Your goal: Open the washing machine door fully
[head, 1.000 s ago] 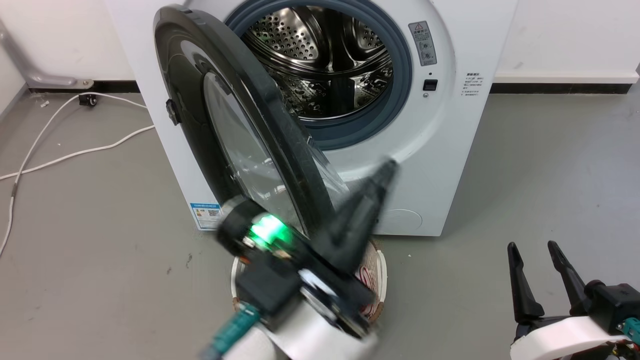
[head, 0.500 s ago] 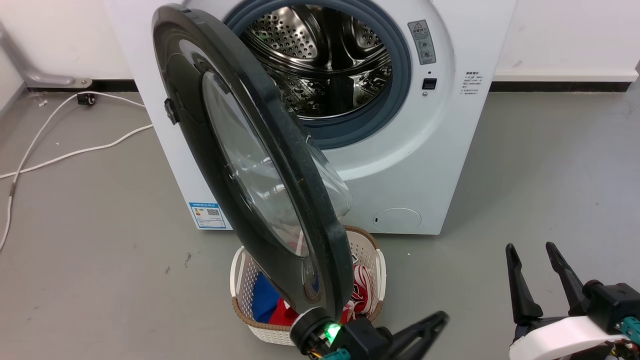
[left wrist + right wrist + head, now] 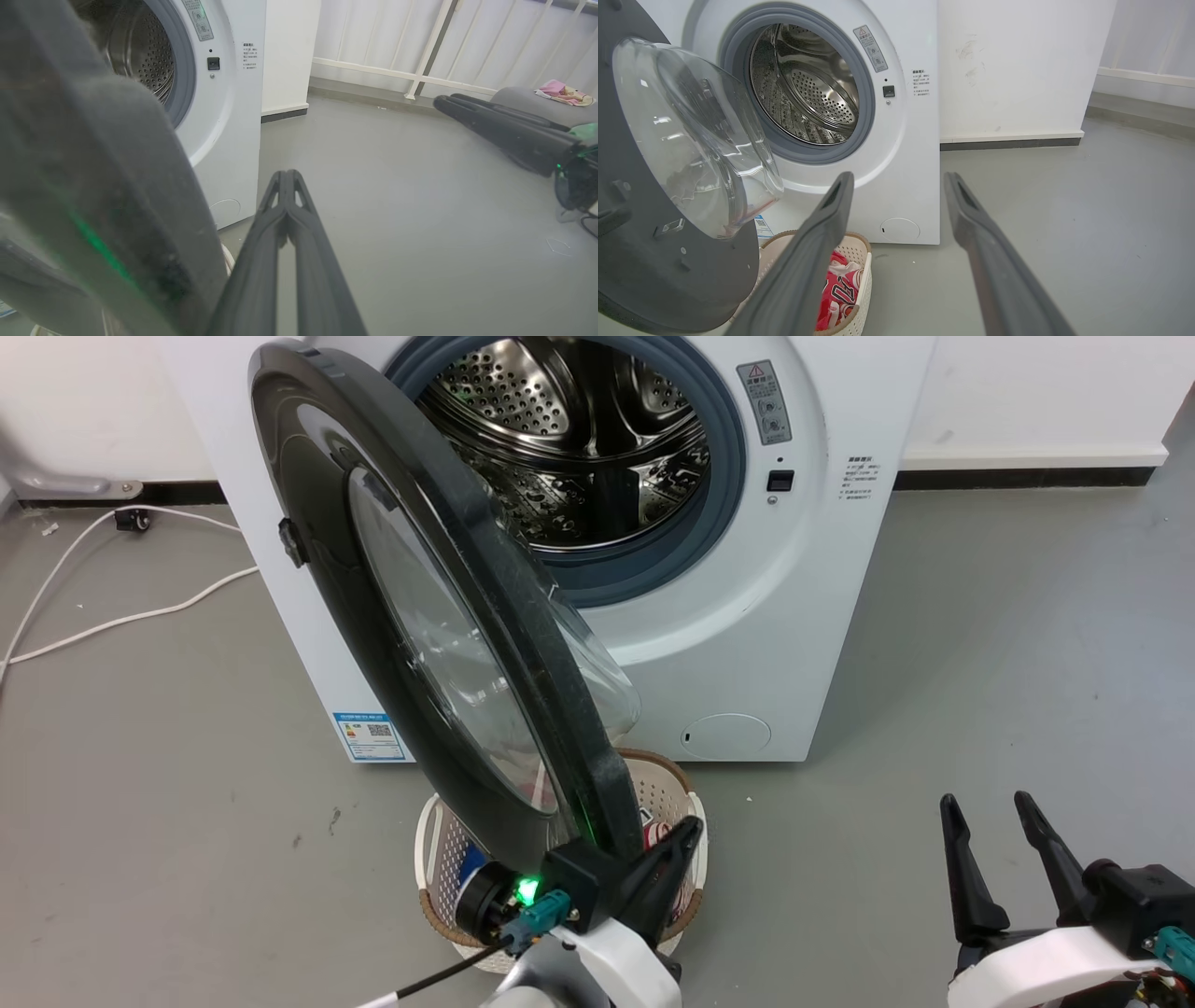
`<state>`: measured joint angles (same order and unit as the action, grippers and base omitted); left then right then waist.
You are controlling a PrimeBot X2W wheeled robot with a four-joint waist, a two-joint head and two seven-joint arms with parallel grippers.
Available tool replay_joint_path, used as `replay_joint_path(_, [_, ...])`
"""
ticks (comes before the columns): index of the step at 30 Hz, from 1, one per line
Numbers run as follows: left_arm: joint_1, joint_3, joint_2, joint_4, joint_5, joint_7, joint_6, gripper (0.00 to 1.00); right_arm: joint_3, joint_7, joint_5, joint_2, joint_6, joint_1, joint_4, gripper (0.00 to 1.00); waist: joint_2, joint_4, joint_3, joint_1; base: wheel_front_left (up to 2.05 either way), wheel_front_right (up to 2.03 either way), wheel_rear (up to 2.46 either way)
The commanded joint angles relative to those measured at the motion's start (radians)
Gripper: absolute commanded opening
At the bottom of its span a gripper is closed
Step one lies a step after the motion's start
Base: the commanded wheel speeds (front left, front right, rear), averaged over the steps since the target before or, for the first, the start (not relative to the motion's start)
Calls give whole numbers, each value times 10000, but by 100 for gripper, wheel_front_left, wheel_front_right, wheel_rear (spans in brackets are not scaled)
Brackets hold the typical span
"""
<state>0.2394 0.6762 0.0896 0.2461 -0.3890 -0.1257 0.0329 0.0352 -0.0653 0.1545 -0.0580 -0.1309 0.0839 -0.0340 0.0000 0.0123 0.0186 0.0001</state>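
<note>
Starting at the far left of the washing machine (image 3: 803, 579), a white cable (image 3: 121, 616) trails over the floor, well away from my work. Next comes the washing machine door (image 3: 411, 644), hinged on the machine's left side and swung out until it stands nearly edge-on to me, its clear bowl bulging back toward the machine. I judge it partly open, with more swing left to go.

My left fingers (image 3: 306, 242) are clenched together on nothing, low by the door's bottom rim, on the side that faces the machine's front. Under that rim, in front of the machine, sits a laundry basket (image 3: 865, 284) with red and blue clothes. Further right the steel drum (image 3: 579, 439) lies exposed. My right fingers (image 3: 966, 868) are spread apart and empty, well to the machine's right.

If I push from here, the glossy curved rim could let my closed fingers slide off, and the door might drift back toward the machine. Pushing so low, my wrist could also knock the basket.

I cannot tell whether my left fingers touch the rim. The hinge is behind the door, the door and my arm cover most of the basket, and the machine's top is cut off.
</note>
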Motion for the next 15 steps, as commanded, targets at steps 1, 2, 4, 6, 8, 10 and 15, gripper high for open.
replay_joint_path(1, [118, -70, 4, 105, -40, -75, -79, 0, -7, -35, 60, 21, 2, -27, 28, 100, 0, -4, -4, -1, 0, 0, 0])
replay_joint_path(2, [138, -132, 11, 178, -72, -117, -132, 0, 2, -43, 71, 23, 2, -30, 42, 100, 0, -11, -7, -1, 0, 0, 0])
replay_joint_path(4, [134, -259, 45, 340, -105, -173, -241, 0, -1, -67, 61, 27, 2, -50, 78, 100, 0, -24, -10, -1, 0, 0, 0])
replay_joint_path(6, [53, -388, 72, 468, -193, -229, -337, 0, 0, -73, 78, 30, 2, -83, 120, 100, 0, -43, -11, -1, 0, 0, 0])
replay_joint_path(8, [-28, -480, 154, 558, -201, -283, -468, 0, 25, -106, 96, 36, 2, -99, 158, 100, 0, -92, -12, -1, 0, 0, 0])
replay_joint_path(10, [-75, -561, 234, 584, -192, -346, -593, 0, 46, -122, 117, 43, 2, -92, 190, 100, 0, -163, -9, -1, 0, 0, 0])
replay_joint_path(15, [-323, -533, 374, 391, -194, -415, -694, 0, 70, -124, 156, 52, 2, -96, 243, 100, 0, -328, 3, -1, 0, 0, 0])
